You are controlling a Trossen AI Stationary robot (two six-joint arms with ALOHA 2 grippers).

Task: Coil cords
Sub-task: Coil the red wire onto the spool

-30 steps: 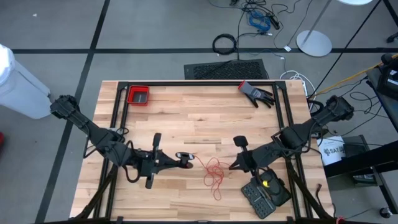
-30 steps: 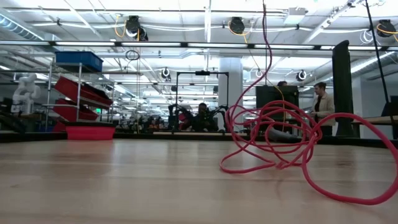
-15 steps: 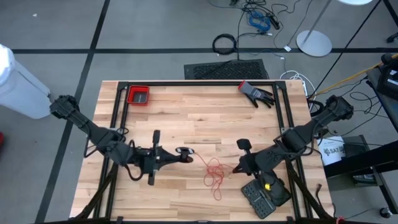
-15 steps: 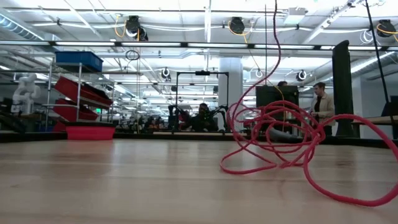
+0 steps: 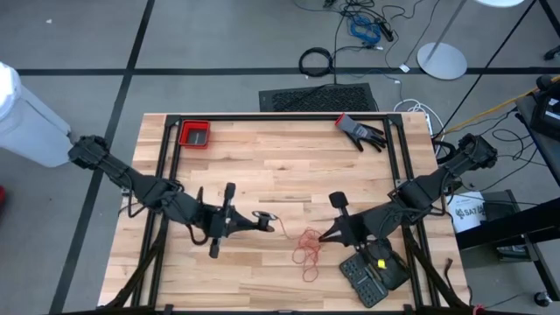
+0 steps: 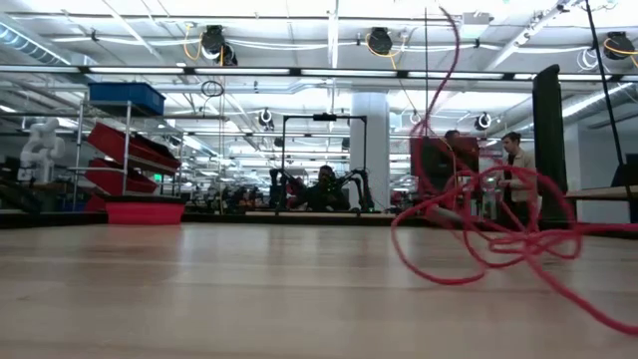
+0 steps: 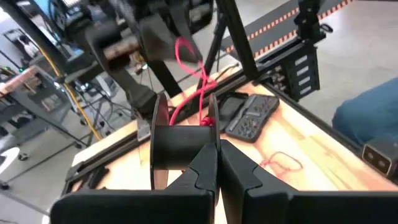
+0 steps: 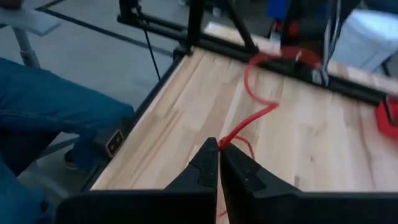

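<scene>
The thin red cord lies partly in a small loose heap (image 5: 305,248) on the wooden table, near its front edge. From the heap the cord rises to my two grippers, which hang above the table. In the low view its loops (image 6: 495,231) climb out of the picture's top. My left gripper (image 5: 260,223) is shut on a small black spool (image 7: 180,142) with some red turns (image 7: 208,121) on it. My right gripper (image 5: 325,234), just right of the heap, is shut on the cord (image 8: 249,118). My left gripper pinches the spool between its two fingers at the rim of one disc (image 7: 211,138), coming from the table's left and nearly level. The spool hangs clear of the table, its axis across the fingers. My right gripper pinches one strand of the cord (image 8: 227,142) between its fingertips, slanting down from the table's right. From the fingers the strand runs in slack curves toward the spool, off the table.
A red bin (image 5: 194,134) stands at the far left and a dark glove (image 5: 360,131) lies at the far right. Just right of the heap at the near edge lies a black keypad (image 5: 374,267). Black frame rails (image 5: 280,116) border the table. People stand in the room behind.
My left gripper has swung a little toward the table's right and rolled with the spool. The red heap has been drawn up and grown smaller. In the low view its loops have shifted to the picture's right.
</scene>
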